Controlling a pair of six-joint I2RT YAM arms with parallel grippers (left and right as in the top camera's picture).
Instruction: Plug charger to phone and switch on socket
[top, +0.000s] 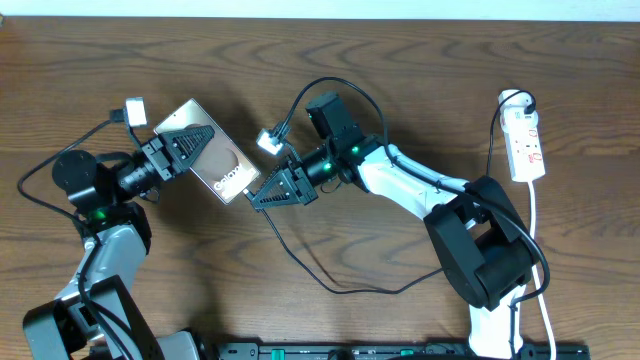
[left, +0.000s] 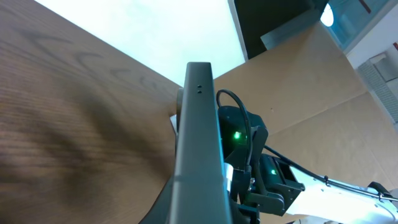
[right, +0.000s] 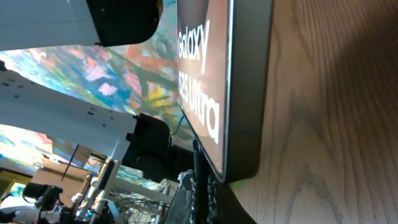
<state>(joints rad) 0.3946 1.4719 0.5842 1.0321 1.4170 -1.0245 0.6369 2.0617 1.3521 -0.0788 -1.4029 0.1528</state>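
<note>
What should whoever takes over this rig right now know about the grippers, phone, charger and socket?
Left gripper: shut on the phone, left of centre, lettered face up.
Right gripper: shut on the charger at its plug tip, right at the phone's end. The right wrist view does not show whether the tip is seated.
The cable's slack loops across the table under the right arm.
Socket: far right, no gripper near it, switch too small to read.
Done: phone gripped, plug at the phone's end.
Left: seat the plug, let go, switch on the socket.
</note>
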